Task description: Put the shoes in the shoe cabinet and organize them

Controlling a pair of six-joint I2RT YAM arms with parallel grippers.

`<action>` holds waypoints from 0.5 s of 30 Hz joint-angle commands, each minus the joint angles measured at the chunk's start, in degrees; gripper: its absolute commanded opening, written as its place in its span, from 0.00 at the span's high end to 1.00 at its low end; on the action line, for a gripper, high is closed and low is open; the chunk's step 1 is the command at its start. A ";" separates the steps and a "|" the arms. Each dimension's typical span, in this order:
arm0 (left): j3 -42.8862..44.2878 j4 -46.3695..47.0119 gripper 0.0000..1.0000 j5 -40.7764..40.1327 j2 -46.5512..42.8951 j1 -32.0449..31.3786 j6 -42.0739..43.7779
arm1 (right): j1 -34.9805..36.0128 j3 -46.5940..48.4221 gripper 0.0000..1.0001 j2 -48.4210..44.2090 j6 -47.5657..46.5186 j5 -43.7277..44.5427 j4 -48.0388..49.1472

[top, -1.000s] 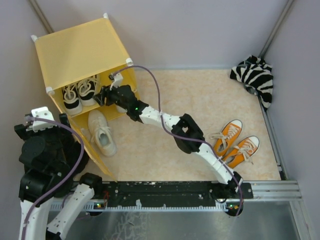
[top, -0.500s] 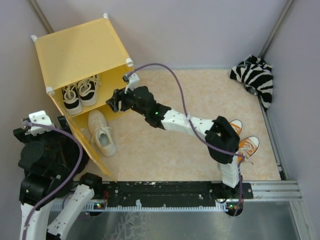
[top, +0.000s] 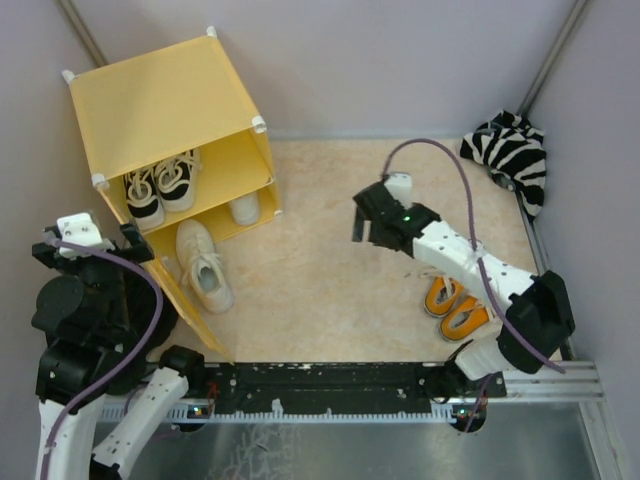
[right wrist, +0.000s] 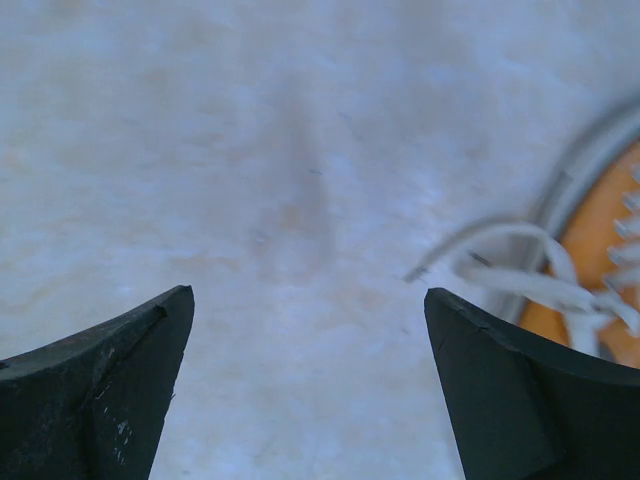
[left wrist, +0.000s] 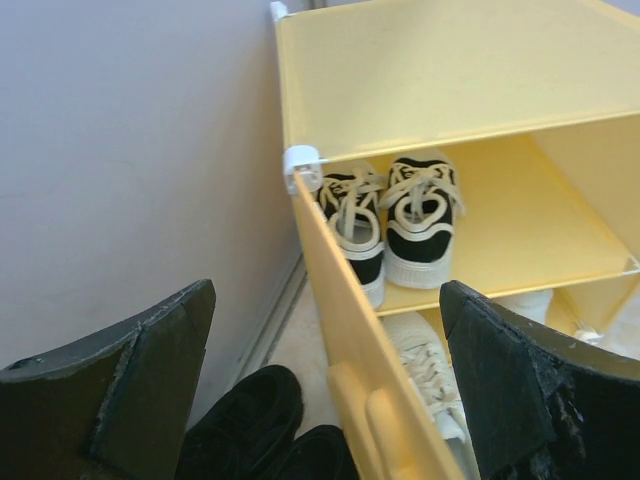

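The yellow shoe cabinet (top: 160, 105) stands at the back left with its door (top: 190, 305) swung open toward me. A black-and-white pair (top: 160, 185) sits on its inner shelf. One white shoe (top: 203, 265) lies in the lower level, and the toe of another white shoe (top: 245, 208) shows beside it. The orange pair (top: 455, 308) lies at the front right, partly under my right arm. My right gripper (top: 365, 228) is open and empty above the bare floor; an orange shoe (right wrist: 610, 290) shows at the right edge of its view. My left gripper (top: 90, 245) is open and empty, left of the door.
A zebra-striped cloth bundle (top: 512, 155) lies in the back right corner. Grey walls close the back and both sides. In the left wrist view the door's edge (left wrist: 350, 330) runs between my fingers, with black rounded shapes (left wrist: 250, 420) on the floor left of it.
My right arm has drawn back from the cabinet's lower level and swung right to mid-floor. A white shoe's toe now shows where the gripper was. The left arm has barely moved.
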 commanded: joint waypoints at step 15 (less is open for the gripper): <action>-2.91 1.33 0.01 8.38 -1.28 -1.72 -3.57 | -32.29 -15.08 0.15 -25.40 21.81 -6.49 -35.15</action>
